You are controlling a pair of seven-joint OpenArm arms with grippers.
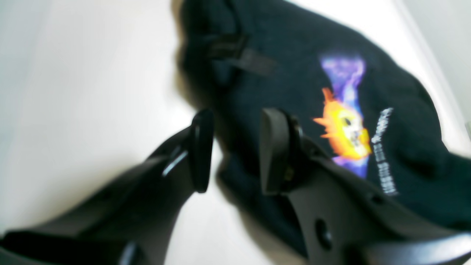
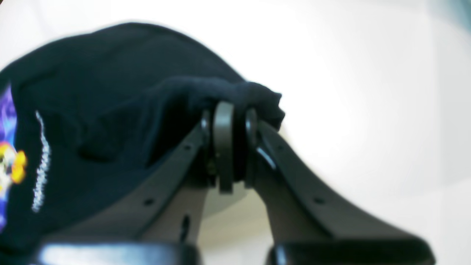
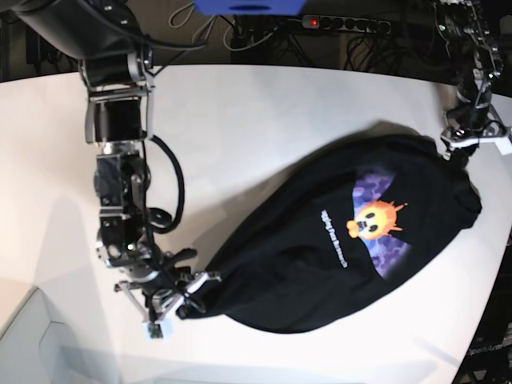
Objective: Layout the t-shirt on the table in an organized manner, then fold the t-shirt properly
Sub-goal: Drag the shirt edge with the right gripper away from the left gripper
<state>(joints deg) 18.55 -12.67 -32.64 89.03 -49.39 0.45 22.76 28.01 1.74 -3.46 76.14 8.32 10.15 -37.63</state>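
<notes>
The black t-shirt (image 3: 320, 264) lies in a rumpled diagonal heap on the white table (image 3: 240, 120), its purple and orange print (image 3: 372, 220) facing up. My right gripper (image 3: 182, 298) is at the shirt's near left end. In the right wrist view this gripper (image 2: 228, 110) is shut on a bunched fold of the t-shirt (image 2: 92, 92). My left gripper (image 3: 462, 148) hovers at the shirt's far right corner. The left wrist view shows the left gripper (image 1: 237, 121) open just above the edge of the t-shirt (image 1: 294, 44), with no cloth between its fingers. A small dark tag (image 1: 243, 55) lies ahead of it.
The table's curved edge (image 3: 492, 304) runs close along the shirt's right side. A power strip (image 3: 336, 24) and cables sit behind the far edge. A lower white surface (image 3: 32, 336) shows at the near left corner.
</notes>
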